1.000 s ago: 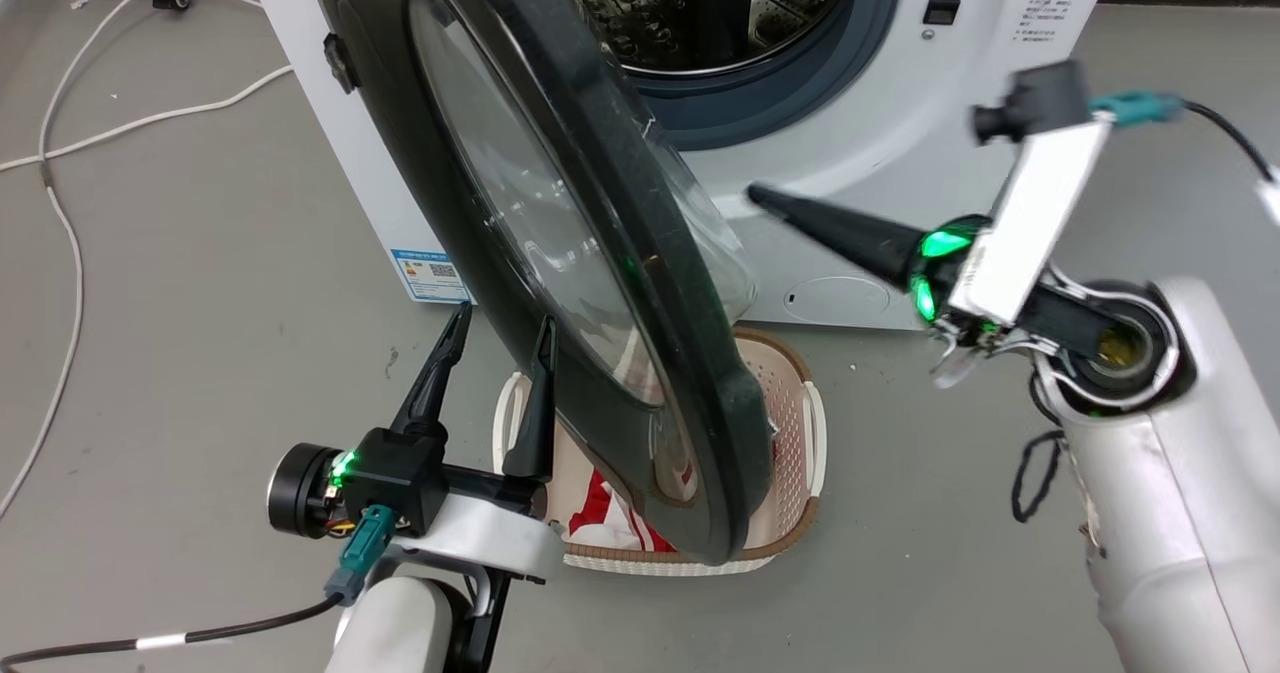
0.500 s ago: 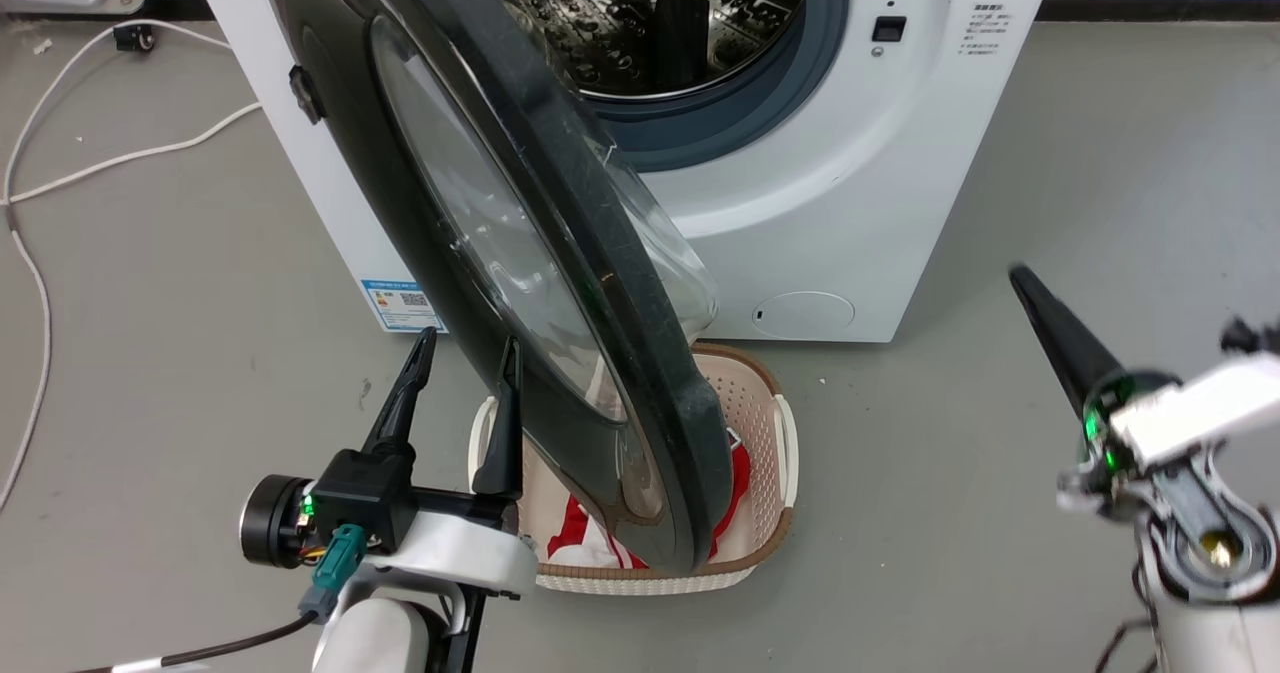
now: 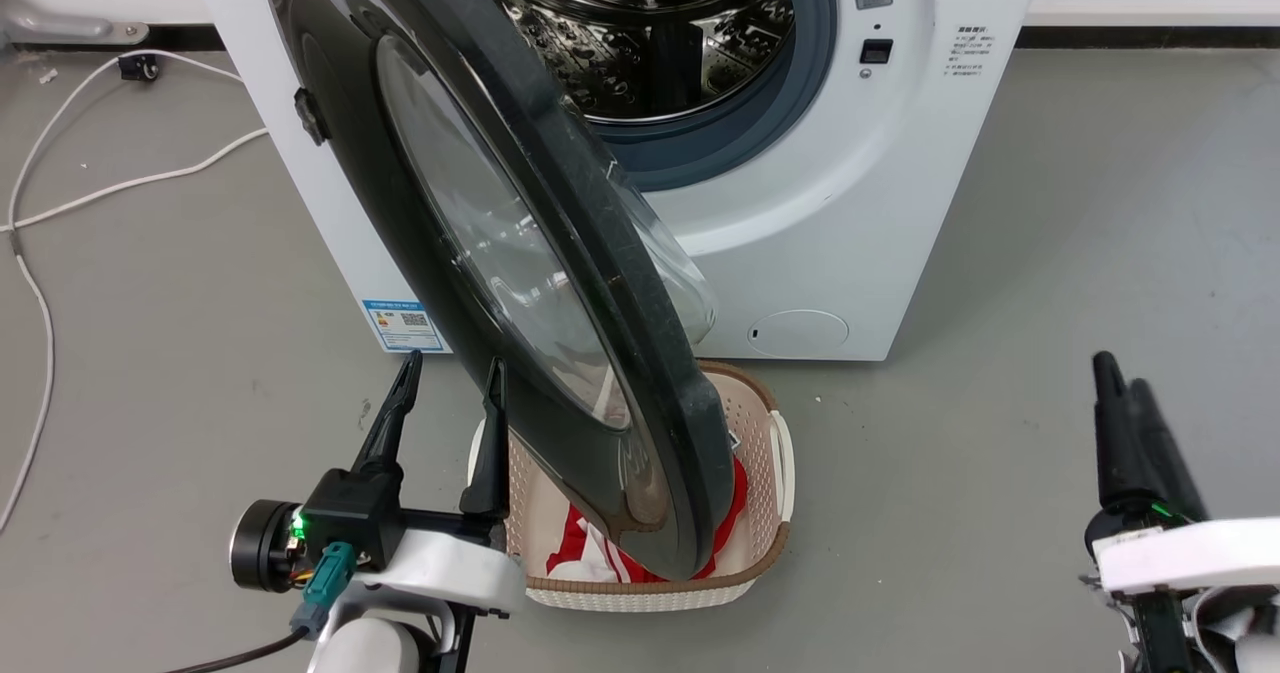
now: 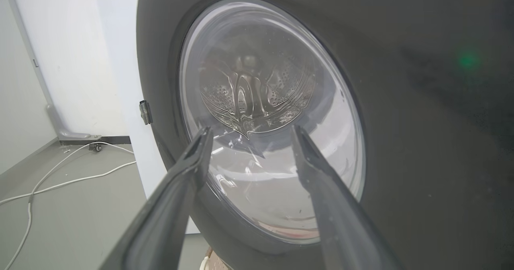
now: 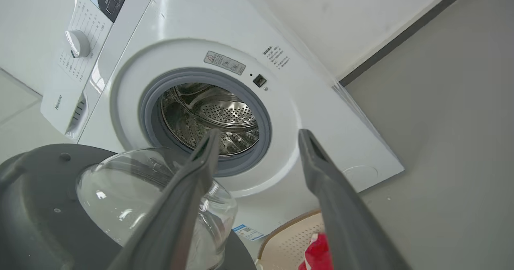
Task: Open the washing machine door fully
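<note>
Still moving low at the near right, the right gripper (image 3: 1118, 371) has pulled back from the machine's front, where it was reaching a second ago. Its wrist view shows the fingers spread and holding nothing. At the near left, the left gripper (image 3: 452, 361) keeps its place just beside the outer face of the washing machine door (image 3: 640, 373), its fingers also apart and empty. Whether the nearer finger touches the rim cannot be told.

The door stands roughly edge-on to the head camera and hangs over the laundry basket (image 3: 790, 453) with its red and white cloth. Its angle to the washing machine (image 3: 850, 203) looks unchanged. Beyond it the steel drum (image 3: 650, 43) lies exposed.

With the right arm withdrawn, nothing presses on the inner side now, so the swing has likely stalled at about halfway. The left gripper also stands in the door's onward path.
</note>
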You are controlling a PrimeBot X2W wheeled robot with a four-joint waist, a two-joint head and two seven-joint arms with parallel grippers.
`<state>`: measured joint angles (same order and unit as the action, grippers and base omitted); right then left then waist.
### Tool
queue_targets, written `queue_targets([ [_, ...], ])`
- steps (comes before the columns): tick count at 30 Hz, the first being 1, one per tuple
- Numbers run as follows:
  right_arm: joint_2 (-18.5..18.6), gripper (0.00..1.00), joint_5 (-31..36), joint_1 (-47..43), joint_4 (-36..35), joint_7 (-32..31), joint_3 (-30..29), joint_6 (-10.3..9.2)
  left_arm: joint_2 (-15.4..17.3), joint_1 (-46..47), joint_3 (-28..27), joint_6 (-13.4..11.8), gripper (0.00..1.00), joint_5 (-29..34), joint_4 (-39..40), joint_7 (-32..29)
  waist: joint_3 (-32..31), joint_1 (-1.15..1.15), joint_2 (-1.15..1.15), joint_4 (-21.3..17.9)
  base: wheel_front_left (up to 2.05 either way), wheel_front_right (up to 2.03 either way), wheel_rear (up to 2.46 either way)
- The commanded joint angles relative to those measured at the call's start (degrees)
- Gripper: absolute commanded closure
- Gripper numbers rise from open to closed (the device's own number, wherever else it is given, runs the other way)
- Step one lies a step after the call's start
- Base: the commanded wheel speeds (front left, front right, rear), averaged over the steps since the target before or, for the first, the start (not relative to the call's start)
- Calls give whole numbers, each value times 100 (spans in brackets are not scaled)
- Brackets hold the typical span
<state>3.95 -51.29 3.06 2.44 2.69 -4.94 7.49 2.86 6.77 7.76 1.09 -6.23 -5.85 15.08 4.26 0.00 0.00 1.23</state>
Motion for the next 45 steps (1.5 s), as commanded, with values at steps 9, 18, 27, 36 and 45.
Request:
queue_targets([
  [9, -84, 0, 3572, -178, -654, 919, -231, -1, 3, -101, -43, 12, 0, 49, -11, 14, -51, 0, 0, -5, 0, 0, 0],
  [18, -110, 0, 5424, -568, -964, 900, 132, -2, 2, -82, -84, 30, 0, 94, -7, 13, -61, 0, 0, 8, 0, 0, 0],
  [27, -116, 0, 5107, -636, -676, 1009, 108, -2, 3, -94, -117, 40, 0, 120, 30, 13, -44, 0, 0, -8, 0, 0, 0],
  [36, -116, 0, 5008, -617, -669, 987, 99, -2, 3, -100, -113, 38, 0, 133, 63, 14, -43, 0, 0, -5, 0, 0, 0],
  [45, -116, 0, 4986, -616, -705, 950, 93, -2, 3, -41, -122, 8, 100, 110, 284, 14, -12, 0, 0, -10, 0, 0, 0],
])
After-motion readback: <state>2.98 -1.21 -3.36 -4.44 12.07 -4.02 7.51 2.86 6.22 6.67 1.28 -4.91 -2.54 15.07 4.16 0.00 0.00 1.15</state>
